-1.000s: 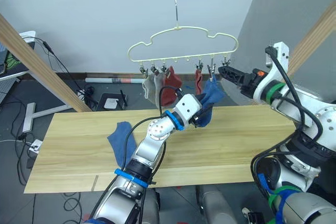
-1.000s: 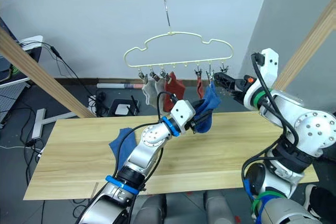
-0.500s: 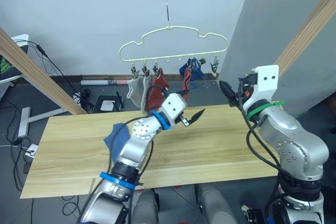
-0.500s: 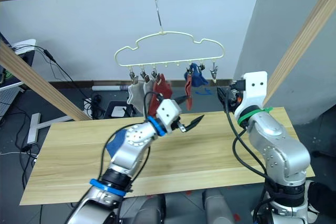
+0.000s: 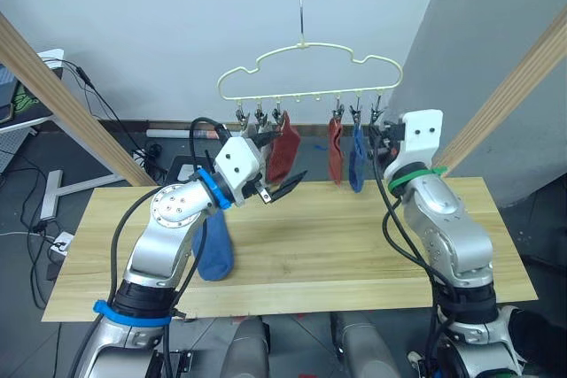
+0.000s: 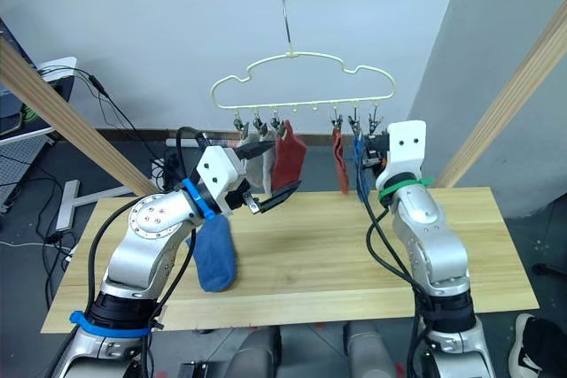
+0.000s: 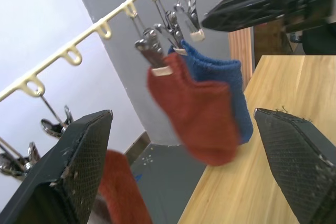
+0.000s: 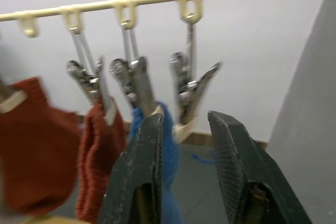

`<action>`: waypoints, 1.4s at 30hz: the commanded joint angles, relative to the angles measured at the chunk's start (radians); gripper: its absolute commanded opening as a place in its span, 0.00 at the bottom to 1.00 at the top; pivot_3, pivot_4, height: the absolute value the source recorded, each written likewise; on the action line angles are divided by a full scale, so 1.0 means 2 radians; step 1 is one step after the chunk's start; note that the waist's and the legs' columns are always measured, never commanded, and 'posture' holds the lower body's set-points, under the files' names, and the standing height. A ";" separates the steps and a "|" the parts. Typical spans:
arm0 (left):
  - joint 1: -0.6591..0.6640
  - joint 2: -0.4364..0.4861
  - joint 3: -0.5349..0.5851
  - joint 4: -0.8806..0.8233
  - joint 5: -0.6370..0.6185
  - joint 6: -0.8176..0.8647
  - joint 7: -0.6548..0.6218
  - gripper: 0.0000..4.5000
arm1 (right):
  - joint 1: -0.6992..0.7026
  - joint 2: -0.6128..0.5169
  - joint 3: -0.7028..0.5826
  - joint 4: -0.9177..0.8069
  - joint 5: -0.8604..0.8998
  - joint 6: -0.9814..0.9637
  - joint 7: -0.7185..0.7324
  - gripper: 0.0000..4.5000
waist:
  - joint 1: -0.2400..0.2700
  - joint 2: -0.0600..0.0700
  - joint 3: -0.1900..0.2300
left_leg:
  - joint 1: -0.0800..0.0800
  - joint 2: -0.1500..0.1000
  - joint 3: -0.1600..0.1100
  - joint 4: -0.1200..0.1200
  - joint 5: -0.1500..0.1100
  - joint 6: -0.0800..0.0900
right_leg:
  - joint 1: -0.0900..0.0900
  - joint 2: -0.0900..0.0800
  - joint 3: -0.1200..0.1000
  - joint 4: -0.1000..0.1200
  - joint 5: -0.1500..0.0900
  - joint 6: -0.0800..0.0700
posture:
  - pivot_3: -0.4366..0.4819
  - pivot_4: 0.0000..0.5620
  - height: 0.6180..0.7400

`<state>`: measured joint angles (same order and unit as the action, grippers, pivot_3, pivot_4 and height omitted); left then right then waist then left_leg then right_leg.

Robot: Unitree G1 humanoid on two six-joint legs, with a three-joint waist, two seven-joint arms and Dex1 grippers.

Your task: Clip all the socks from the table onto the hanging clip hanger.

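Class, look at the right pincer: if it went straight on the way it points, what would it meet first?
Most likely the empty end clip of the clip hanger, which hangs just beyond the partly shut right pincer, beside the clipped blue sock; depth is hard to judge.

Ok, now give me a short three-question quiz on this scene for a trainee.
1. True or false: a blue sock lies on the table.
2. On the clip hanger, which colour of sock hangs right next to the empty end clip? A grey, B blue, C rust-red.
3. Fill in: the left gripper has its fingers ___ (open or shut).

Key: 1 true. 2 B, the hanging blue sock. 3 open.
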<state>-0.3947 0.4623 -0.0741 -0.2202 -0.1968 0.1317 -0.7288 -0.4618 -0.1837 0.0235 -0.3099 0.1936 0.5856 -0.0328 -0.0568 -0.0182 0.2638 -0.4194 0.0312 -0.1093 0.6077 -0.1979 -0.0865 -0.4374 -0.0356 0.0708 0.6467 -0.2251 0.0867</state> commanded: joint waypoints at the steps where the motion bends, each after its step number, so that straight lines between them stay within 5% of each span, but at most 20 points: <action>1: 0.000 0.002 0.005 -0.028 -0.003 0.002 0.006 1.00 | -0.017 0.007 -0.004 0.009 -0.020 -0.025 -0.003 0.29 | 0.001 0.000 0.000 | 0.000 0.000 0.000 0.000 0.000 0.000 | 0.000 0.000 0.000 0.000 0.000 0.000 | 0.53 0.44 1.00; 42: -0.017 0.001 0.006 -0.052 -0.026 0.025 0.007 1.00 | -0.094 0.039 -0.015 0.094 -0.079 -0.066 -0.002 0.29 | 0.003 0.000 0.000 | 0.000 0.000 0.000 0.000 0.000 0.000 | 0.000 0.000 0.000 0.000 0.001 -0.001 | 0.56 0.41 1.00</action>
<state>-0.4145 0.4657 -0.0740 -0.2723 -0.2336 0.1871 -0.7122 -0.6225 -0.1077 0.0087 -0.1046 0.0414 0.4762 -0.0376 -0.0505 -0.0182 0.2638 -0.4195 0.0311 -0.1093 0.6079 -0.1978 -0.0865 -0.4374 -0.0356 0.0708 0.6475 -0.2233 0.0841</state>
